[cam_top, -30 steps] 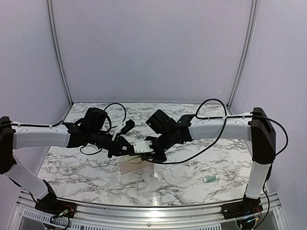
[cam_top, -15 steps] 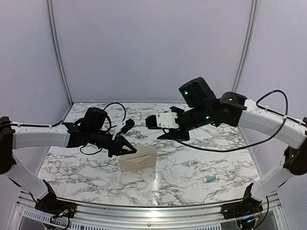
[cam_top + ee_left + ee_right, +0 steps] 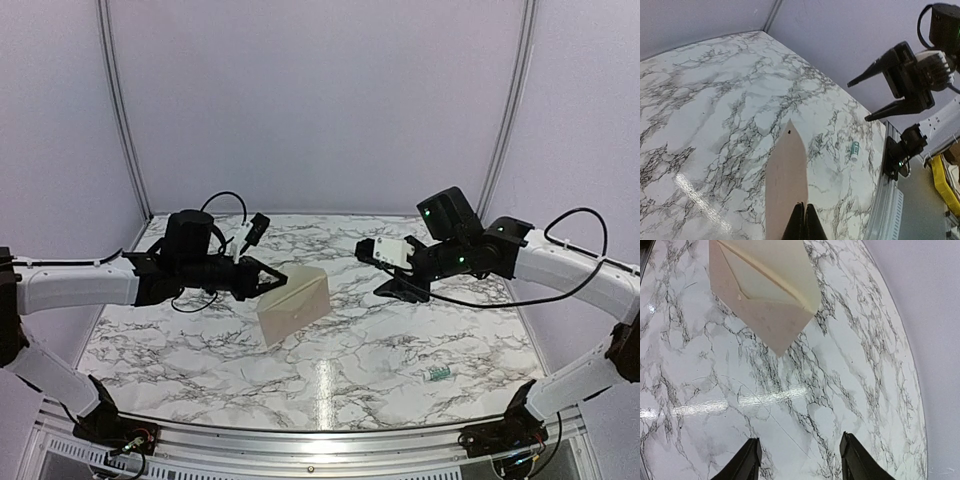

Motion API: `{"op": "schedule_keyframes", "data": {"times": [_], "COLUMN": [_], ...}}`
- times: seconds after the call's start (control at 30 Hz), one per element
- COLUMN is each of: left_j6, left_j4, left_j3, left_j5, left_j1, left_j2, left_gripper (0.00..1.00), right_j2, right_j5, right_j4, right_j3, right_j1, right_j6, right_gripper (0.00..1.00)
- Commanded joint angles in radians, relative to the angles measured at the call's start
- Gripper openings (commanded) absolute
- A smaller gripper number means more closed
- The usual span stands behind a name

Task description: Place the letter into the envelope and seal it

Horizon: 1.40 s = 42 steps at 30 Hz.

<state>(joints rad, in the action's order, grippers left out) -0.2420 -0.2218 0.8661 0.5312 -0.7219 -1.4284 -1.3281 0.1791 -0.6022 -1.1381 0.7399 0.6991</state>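
L claw (image 3: 268,285) clamped on envelope (image 3: 295,305) — held tilted, up off the marble tabletop (image 3: 400,350). R claw (image 3: 372,272) spread apart — well clear of it.

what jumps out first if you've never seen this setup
The envelope is held up, tilted, over the middle of the marble table, pinched at one edge by the left pincer. To its right, the right pincer hovers open and empty, apart from the paper. A small green item lies on the table near the front right.
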Motion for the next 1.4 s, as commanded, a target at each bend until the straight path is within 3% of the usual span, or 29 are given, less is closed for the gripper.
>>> {"op": "schedule_keyframes", "data": {"times": [0.0, 0.17, 0.3, 0.67, 0.93, 1.3, 1.37], "left_j6": [-0.312, -0.625, -0.743, -0.999, -1.011, -0.998, -0.992], "left_j4": [-0.206, -0.491, -0.607, -0.665, -0.64, -0.396, -0.363], "left_j3": [-0.075, -0.272, -0.348, -0.419, -0.415, -0.293, -0.284], "left_j5": [-0.269, -0.581, -0.783, -1.249, -1.27, -1.262, -1.261], "left_j1": [-0.032, -0.127, -0.239, -0.449, -0.459, -0.459, -0.458], "left_j2": [0.074, 0.108, 0.064, -0.101, -0.167, -0.275, -0.278], "left_gripper": [0.0, 0.0, 0.0, 0.0, 0.04, 0.05, 0.1], "right_j2": [0.027, -0.001, -0.031, -0.093, -0.101, -0.12, -0.121], "right_j5": [0.052, 0.065, 0.059, 0.069, 0.056, 0.047, 0.044], "right_j4": [0.12, 0.161, 0.189, 0.254, 0.27, 0.262, 0.258], "right_j3": [0.033, 0.069, 0.081, 0.14, 0.164, 0.177, 0.177], "right_j1": [-0.055, -0.089, -0.101, -0.108, -0.107, -0.107, -0.107], "right_j6": [-0.116, -0.133, -0.14, -0.162, -0.15, -0.139, -0.137], "right_gripper": [0.52, 0.52, 0.52, 0.52, 0.52, 0.52, 0.53]}}
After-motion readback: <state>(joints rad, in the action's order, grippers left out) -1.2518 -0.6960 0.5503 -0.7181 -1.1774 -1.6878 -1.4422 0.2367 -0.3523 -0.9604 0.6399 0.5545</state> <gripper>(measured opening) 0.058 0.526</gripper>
